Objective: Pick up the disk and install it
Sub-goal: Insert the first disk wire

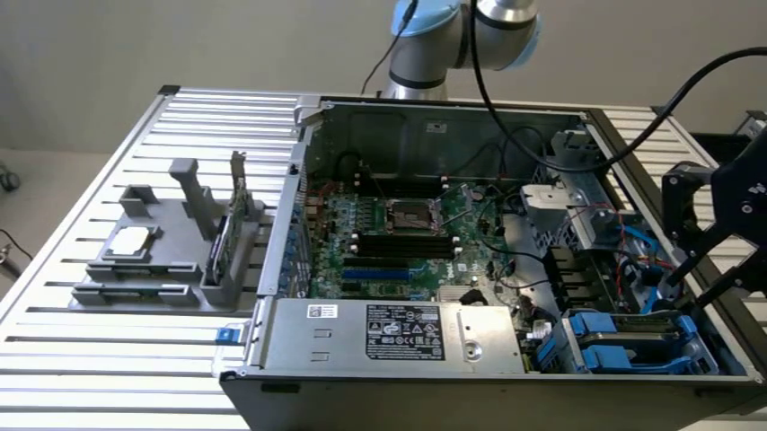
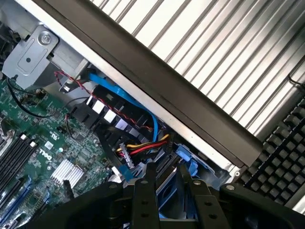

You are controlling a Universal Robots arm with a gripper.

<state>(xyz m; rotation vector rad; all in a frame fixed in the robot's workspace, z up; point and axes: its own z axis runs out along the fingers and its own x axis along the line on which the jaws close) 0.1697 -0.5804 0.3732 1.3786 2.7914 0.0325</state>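
The disk (image 1: pixel 630 346), a grey drive framed by a blue plastic carrier, lies in the bay at the front corner of the open computer case (image 1: pixel 480 112), on the exterior view's right. My black gripper (image 1: pixel 687 294) hangs just above and to the right of it, over the case's side wall, pointing straight down. Its two fingers stand apart and hold nothing. In the wrist view the gripper (image 2: pixel 167 174) points at the bay, and the carrier's blue plastic (image 2: pixel 187 160) shows past the fingers (image 2: pixel 143 191).
Red, yellow and blue cables (image 2: pixel 143 145) run beside the bay. The motherboard (image 1: pixel 396 233) and power supply (image 1: pixel 396 332) occupy the rest of the case. A grey fixture (image 1: pixel 156 260) on the slatted table holds a chip and a green card. A keyboard (image 2: pixel 281 152) lies outside the case wall.
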